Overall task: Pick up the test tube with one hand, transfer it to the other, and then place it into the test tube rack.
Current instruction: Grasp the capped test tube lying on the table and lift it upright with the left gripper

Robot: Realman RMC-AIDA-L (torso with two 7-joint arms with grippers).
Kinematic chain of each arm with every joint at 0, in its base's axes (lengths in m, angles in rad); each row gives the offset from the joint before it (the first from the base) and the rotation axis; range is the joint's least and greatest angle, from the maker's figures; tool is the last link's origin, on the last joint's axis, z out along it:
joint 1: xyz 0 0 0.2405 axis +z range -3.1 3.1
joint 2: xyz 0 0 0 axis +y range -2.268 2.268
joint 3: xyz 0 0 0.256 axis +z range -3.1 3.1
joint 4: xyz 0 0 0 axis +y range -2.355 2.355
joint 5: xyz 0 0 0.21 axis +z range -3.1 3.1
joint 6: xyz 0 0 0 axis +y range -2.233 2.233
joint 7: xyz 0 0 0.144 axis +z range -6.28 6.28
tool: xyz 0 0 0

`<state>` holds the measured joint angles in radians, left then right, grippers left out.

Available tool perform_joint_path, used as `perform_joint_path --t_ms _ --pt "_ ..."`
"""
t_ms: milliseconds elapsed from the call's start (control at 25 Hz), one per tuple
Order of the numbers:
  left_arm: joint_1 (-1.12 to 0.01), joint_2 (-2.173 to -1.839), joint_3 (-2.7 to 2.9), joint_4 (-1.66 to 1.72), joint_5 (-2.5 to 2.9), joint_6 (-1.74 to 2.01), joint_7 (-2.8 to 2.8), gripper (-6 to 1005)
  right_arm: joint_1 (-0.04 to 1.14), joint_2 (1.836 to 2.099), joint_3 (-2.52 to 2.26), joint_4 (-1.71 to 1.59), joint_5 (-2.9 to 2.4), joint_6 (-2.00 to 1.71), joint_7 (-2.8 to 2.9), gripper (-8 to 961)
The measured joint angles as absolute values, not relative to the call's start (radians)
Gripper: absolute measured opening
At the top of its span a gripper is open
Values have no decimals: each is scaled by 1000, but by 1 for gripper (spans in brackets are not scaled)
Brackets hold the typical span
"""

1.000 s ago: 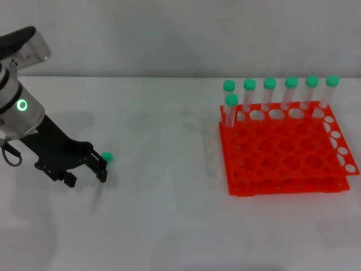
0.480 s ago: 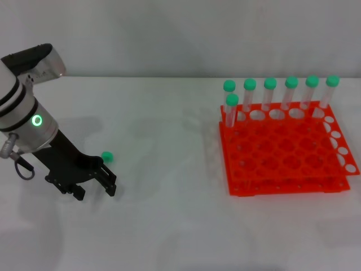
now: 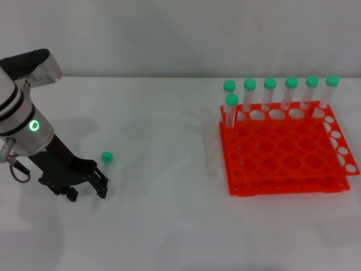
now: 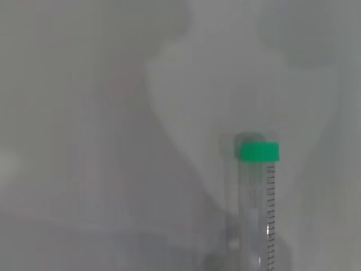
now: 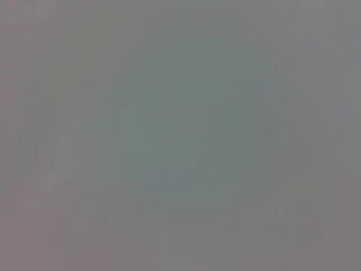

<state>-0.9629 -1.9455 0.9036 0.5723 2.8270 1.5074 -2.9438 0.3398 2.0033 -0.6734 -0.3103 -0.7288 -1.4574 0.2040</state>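
Observation:
The test tube lies on the white table; its green cap (image 3: 107,157) shows at the left, and its clear body is hard to make out. In the left wrist view the cap (image 4: 259,152) and the clear, graduated tube body (image 4: 260,220) show clearly. My left gripper (image 3: 87,193), black on a silver arm with a green ring, hovers low just in front of the cap. Its fingers are spread and hold nothing. The orange-red test tube rack (image 3: 282,155) stands at the right. The right gripper is out of view.
Several green-capped tubes (image 3: 270,93) stand upright in the rack's back rows. A wide stretch of white table (image 3: 169,169) lies between the loose tube and the rack. The right wrist view shows only flat grey.
My left arm has come down a little, so the gripper now sits lower, just in front of the cap. The tube has not moved.

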Motion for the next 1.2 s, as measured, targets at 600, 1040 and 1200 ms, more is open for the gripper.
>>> perform_joint_path --t_ms 600,1040,1200 --pt "-965 -1960 903 563 2830 1485 -2940 572 343 2003 -674 -310 -729 -1462 204 842" --pt "-964 -1963 904 541 2832 1468 -2941 573 348 2003 -675 -306 -730 -1462 204 841" --pt "-962 -1963 904 541 2832 1463 -2944 552 349 2003 -675 -306 -730 -1462 204 841"
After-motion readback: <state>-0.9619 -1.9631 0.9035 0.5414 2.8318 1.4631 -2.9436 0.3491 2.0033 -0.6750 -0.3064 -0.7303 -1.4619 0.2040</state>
